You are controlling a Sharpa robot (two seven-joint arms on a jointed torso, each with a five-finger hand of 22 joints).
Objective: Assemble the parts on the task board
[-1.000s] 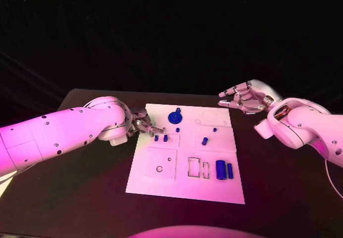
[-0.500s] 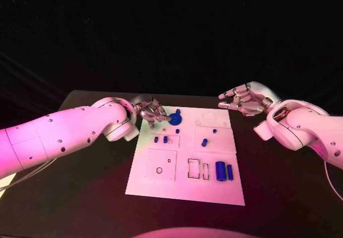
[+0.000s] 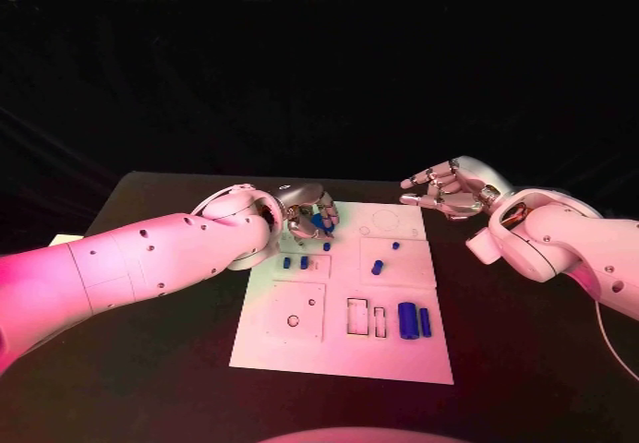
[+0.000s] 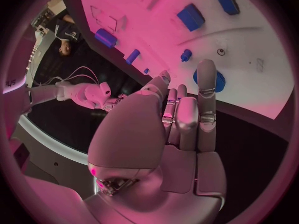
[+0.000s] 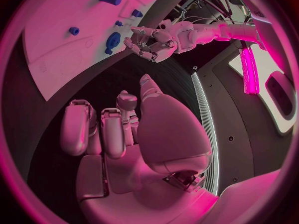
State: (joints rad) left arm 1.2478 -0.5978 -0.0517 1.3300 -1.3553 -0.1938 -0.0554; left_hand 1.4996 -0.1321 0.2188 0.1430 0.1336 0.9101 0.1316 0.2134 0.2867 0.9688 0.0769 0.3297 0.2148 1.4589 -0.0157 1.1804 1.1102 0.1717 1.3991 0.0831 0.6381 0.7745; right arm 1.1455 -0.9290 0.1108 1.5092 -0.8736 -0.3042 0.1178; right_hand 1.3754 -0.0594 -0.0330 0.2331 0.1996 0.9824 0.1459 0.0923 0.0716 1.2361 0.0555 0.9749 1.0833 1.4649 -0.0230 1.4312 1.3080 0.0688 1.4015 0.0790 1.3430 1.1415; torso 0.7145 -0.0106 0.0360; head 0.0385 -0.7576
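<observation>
Hands of the robot flanked the far end of the white task board, which lay in the middle of the black table. The left hand reached over the board's far left corner, its fingers curled downward above the round blue gear part, gripping nothing. The right hand hovered off the board's far right corner, fingers loosely curled and apart, empty. Small blue parts stood nearer on the board, two upright cylinders beside a rectangular slot. Black curtain hung behind the table.
</observation>
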